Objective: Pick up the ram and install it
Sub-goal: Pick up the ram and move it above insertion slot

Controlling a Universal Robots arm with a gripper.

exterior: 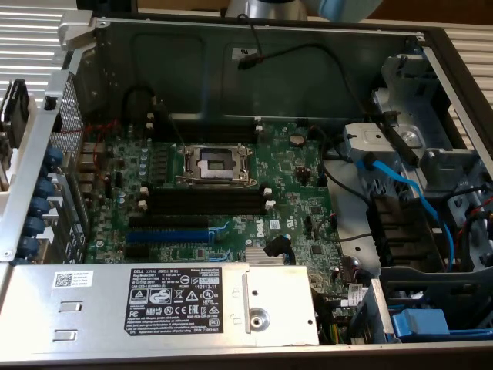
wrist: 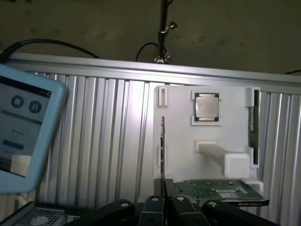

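– Ram (wrist: 162,141) first: where is it?
– Between the fingers of the gripper (wrist: 163,187). It shows edge-on, a thin dark line running straight out from the fingertips and across the white tray (wrist: 178,155).
– So the jaws are closed?
– Nearly together, with only the stick's thickness between them. They are clamped on the ram's near end. Whether the stick is seated in the tray or lifted clear of it, I cannot tell.
– What else is on that tray?
– A square processor chip (wrist: 207,106), a second green stick (wrist: 253,122) at the tray's opposite edge from the ram, and a green board (wrist: 221,189) just beside the gripper. The tray lies on a ribbed metal surface (wrist: 108,141).
– And the arm?
– In the exterior view a pale blue and grey part of the arm (exterior: 343,8) shows at twelve o'clock, beyond the far wall of the open computer case (exterior: 231,54).
– The slots?
– One set of black slots (exterior: 208,202) lies at six o'clock from the processor socket (exterior: 213,164). The blue slot (exterior: 168,235) sits at about seven o'clock.
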